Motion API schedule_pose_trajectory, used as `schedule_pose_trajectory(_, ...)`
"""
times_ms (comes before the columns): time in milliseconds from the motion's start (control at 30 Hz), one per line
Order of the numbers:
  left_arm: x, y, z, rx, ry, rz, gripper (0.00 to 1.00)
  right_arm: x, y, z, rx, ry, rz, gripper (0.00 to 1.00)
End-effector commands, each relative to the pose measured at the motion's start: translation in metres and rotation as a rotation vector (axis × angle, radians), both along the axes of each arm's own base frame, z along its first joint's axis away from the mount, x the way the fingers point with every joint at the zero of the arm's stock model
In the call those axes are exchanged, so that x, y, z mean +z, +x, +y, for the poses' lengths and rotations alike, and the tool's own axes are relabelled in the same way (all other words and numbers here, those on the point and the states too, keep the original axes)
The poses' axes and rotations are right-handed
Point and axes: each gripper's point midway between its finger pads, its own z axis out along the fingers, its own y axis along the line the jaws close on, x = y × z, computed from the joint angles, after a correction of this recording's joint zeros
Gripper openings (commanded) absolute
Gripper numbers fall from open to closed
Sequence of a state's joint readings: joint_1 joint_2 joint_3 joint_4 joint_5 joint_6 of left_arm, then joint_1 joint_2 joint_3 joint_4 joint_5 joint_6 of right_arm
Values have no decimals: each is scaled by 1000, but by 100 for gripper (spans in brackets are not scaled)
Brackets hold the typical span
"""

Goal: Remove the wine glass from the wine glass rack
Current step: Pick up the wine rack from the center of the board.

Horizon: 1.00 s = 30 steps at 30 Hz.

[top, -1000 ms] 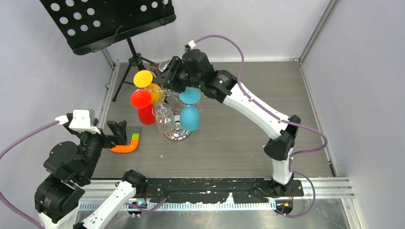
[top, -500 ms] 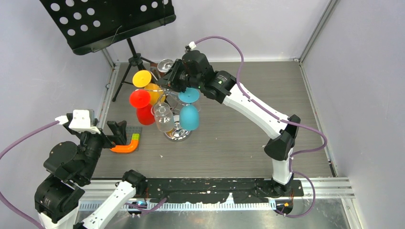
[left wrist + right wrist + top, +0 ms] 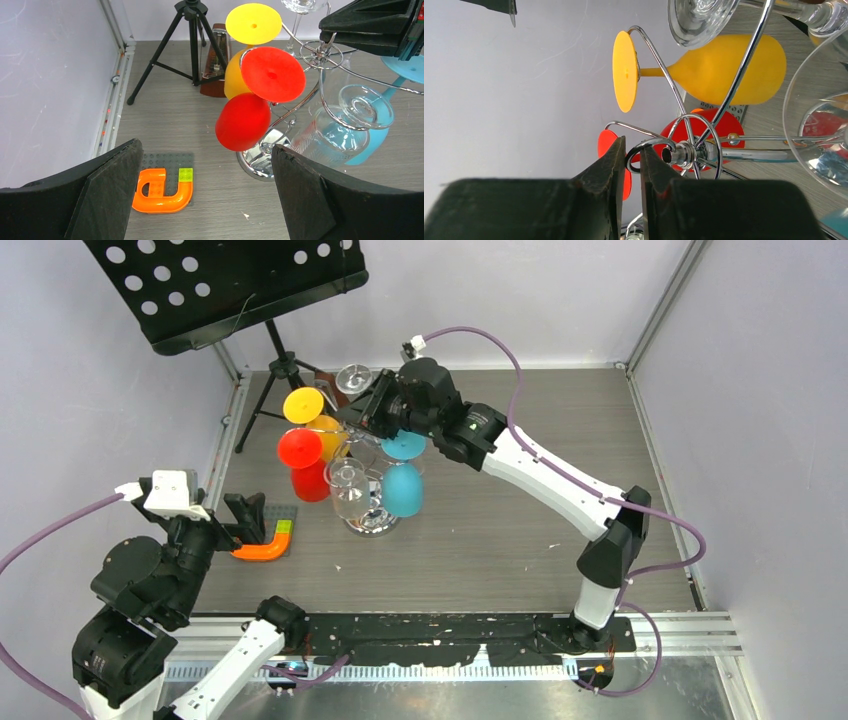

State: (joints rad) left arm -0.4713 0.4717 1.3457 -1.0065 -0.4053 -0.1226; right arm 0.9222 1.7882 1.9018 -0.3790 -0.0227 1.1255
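The chrome wine glass rack stands left of the table's middle. Hanging on it are a yellow wine glass, a red one, a blue one, a clear one and another clear one at the back. My right gripper is at the rack's top, shut on its chrome top ring, with the gripper pinching the wire. My left gripper is open and empty above the table's left side; in its wrist view the rack's base and the red glass lie ahead.
A black music stand on a tripod stands at the back left, with a brown metronome beside it. An orange curved brick sits on a grey studded plate under my left gripper. Walls close in on three sides.
My right arm's wrist and elbow have shifted right while its gripper stays at the rack's top. The hanging glasses have swayed slightly. The left arm has not moved.
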Motion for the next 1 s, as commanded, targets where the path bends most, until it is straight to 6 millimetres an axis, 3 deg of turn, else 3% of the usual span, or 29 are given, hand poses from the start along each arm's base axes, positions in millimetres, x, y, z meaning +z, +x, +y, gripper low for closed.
schedule_pose_trajectory(0,12,-1,1,5,-20,-31,98,82,-8,-18,-24,214,-121,6)
schedule_pose_trajectory(967,13,2,-1,3,-24,-25,98,168,-2,-69,-117,349,-309,6)
